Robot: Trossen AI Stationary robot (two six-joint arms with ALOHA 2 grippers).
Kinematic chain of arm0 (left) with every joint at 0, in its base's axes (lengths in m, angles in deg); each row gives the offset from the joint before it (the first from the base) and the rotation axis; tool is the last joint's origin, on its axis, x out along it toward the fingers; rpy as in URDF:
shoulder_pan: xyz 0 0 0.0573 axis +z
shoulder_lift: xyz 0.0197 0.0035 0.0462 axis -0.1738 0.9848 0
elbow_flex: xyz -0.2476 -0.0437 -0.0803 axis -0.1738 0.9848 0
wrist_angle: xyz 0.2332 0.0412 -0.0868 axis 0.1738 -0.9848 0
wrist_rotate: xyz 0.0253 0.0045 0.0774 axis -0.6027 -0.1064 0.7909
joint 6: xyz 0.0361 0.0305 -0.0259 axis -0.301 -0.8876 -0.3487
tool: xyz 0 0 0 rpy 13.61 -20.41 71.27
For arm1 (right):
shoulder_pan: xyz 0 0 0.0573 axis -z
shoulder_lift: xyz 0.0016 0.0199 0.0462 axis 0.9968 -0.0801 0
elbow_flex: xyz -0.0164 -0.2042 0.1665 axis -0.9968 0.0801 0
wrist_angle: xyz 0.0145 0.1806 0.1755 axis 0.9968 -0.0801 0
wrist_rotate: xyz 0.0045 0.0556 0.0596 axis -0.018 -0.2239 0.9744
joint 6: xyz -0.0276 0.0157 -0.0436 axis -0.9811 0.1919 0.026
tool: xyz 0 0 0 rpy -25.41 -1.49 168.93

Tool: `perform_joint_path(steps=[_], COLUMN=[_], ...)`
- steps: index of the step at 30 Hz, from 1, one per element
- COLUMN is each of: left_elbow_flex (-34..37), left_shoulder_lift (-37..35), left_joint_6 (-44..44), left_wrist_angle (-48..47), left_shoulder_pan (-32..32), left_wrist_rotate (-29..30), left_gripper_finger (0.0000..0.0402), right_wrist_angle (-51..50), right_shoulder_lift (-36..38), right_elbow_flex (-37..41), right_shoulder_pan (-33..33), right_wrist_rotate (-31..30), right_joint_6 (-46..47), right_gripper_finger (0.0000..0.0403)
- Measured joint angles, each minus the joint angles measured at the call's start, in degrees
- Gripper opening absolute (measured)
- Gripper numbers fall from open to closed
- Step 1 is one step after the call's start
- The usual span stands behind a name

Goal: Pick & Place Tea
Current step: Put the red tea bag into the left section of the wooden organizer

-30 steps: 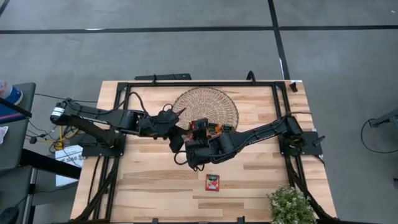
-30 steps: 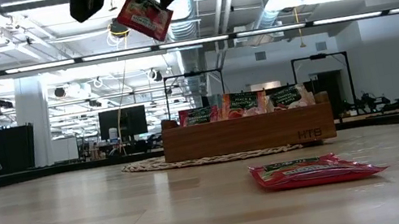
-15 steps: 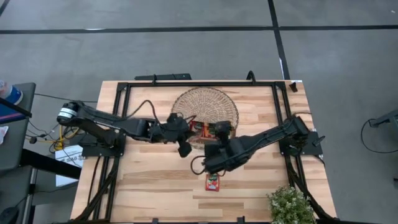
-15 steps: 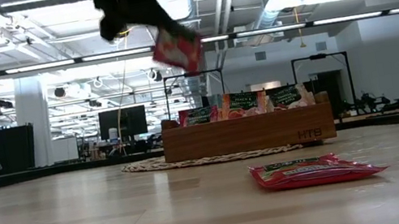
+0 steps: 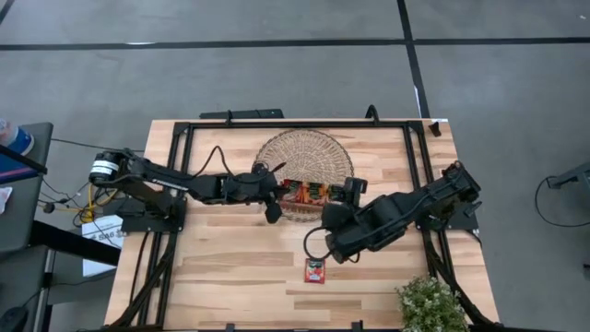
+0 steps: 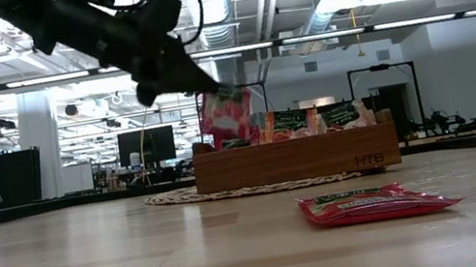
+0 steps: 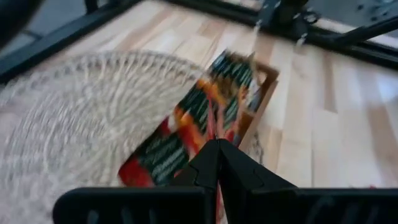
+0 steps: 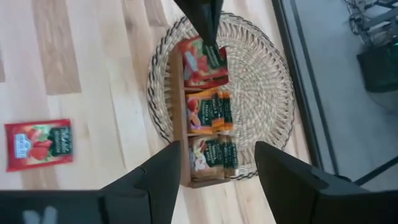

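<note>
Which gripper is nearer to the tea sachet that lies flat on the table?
The right gripper. It hangs open above the wooden tray, just behind the sachet. The left gripper is farther, at the tray's left end, shut on another sachet.

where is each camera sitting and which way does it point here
High view: overhead, straight down on the table; both arms show.
Low view: table height, level across to the wooden tray; the left gripper comes from above with a sachet.
Left wrist view: down past its shut fingers into the tray.
Right wrist view: above the woven mat; open fingers.
Shared: high, low and right wrist views show the loose sachet.
</note>
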Motion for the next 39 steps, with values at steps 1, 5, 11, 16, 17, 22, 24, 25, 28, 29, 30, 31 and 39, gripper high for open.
perform_joint_path(steps=[1, 5, 11, 16, 17, 22, 24, 25, 28, 29, 30, 31, 39], left_elbow_flex=[0.0, 0.0, 0.0, -0.1, -0.1, -0.1, -0.1, -0.1, -0.1, -0.1, -0.1, -0.1, -0.1], left_shoulder_lift=[0.1, 0.8, 1.9, 3.0, 3.4, 5.8, 6.5, 6.7, 6.9, 6.9, 6.9, 6.9, 6.9], left_joint_6=[-0.9, -2.4, -3.6, -3.6, -3.6, -3.6, -4.0, -4.3, -5.0, -5.4, -5.7, -5.7, -5.7], left_wrist_angle=[0.8, 1.8, 2.7, 3.2, 3.2, 3.9, 4.8, 5.4, 5.3, 5.2, 5.2, 5.2, 4.9], left_shoulder_pan=[0.3, 2.1, 4.7, 6.4, 6.6, 6.9, 6.9, 6.9, 7.2, 7.3, 7.3, 7.6, 7.9], left_wrist_rotate=[-0.5, -3.2, -5.2, -7.8, -8.1, -8.6, -8.7, -8.7, -8.7, -8.7, -8.7, -8.7, -8.4], left_gripper_finger=[0.0000, 0.0000, 0.0000, 0.0000, 0.0000, 0.0000, 0.0000, 0.0000, 0.0000, 0.0000, 0.0000, 0.0000, 0.0000], right_wrist_angle=[0.0, 0.1, 0.2, 0.2, 0.2, 0.2, 0.2, 0.2, 0.2, 0.2, 0.2, 0.2, 0.2], right_shoulder_lift=[0.3, 0.4, -0.1, 0.0, -0.1, 0.0, -0.1, -0.1, 0.0, -0.1, -0.1, -0.1, -0.1], right_elbow_flex=[0.0, 0.0, 0.0, 0.0, 0.0, 0.0, 0.0, 0.0, 0.0, 0.0, 0.0, 0.0, 0.0], right_shoulder_pan=[-0.2, -0.6, -0.6, -0.7, -0.7, -0.7, -0.7, -0.7, -0.7, -0.7, -0.7, -0.7, -0.6], right_wrist_rotate=[0.0, 0.1, 0.2, 0.4, 0.4, 0.4, 0.4, 0.4, 0.4, 0.4, 0.4, 0.4, 0.6], right_joint_6=[0.3, 0.8, 0.8, 0.8, 0.8, 0.8, 0.8, 0.8, 0.8, 0.8, 0.8, 0.8, 0.8], right_gripper_finger=[0.0196, 0.0194, 0.0194, 0.0194, 0.0194, 0.0194, 0.0194, 0.0194, 0.0194, 0.0194, 0.0194, 0.0194, 0.0194])
